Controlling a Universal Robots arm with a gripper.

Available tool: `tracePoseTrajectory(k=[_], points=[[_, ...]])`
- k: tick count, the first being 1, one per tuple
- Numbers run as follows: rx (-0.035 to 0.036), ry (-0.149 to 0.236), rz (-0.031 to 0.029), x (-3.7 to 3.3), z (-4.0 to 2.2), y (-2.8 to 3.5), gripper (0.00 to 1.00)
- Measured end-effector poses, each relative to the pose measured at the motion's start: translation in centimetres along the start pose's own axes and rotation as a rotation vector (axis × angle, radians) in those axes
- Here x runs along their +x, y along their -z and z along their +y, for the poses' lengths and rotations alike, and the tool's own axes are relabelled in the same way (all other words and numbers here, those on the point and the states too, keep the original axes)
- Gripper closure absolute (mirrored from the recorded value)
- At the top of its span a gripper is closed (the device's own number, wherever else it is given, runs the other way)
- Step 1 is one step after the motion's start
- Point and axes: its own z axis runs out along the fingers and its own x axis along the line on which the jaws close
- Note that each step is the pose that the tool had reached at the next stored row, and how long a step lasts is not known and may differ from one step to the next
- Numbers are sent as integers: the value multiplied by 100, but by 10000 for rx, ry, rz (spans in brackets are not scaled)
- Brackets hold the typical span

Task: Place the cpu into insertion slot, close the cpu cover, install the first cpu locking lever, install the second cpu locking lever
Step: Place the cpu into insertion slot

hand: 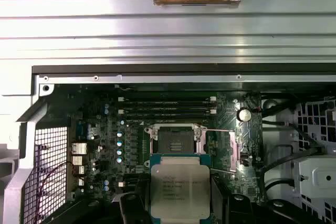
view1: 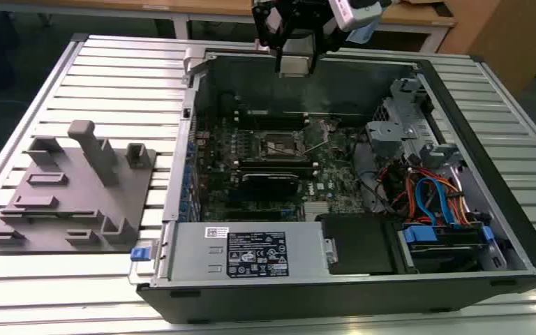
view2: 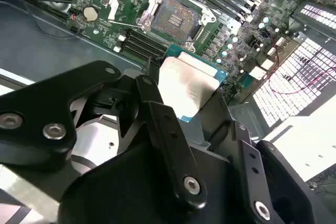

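Black finger links of the gripper are seen closest, in the second wrist view. They are clamped on two opposite edges of the cpu, and its silver top and green rim are exposed.

In the exterior view the cpu is held above the far wall of the open computer case, well apart from the insertion slot.

The slot is noted on the green motherboard, towards the far side of the case, with its dark centre uncovered. The cpu cover is swung open and lies just beside the slot in the first wrist view.

A grey power-supply box is recorded at the case's near wall. A grey moulded fixture plate is set on the slatted table, at the exterior view's left of the case.
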Motion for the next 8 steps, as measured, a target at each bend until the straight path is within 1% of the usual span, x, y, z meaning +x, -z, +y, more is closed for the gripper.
tracePoseTrajectory(k=[8], points=[[0, 0, 0, 0, 0, 0, 46]])
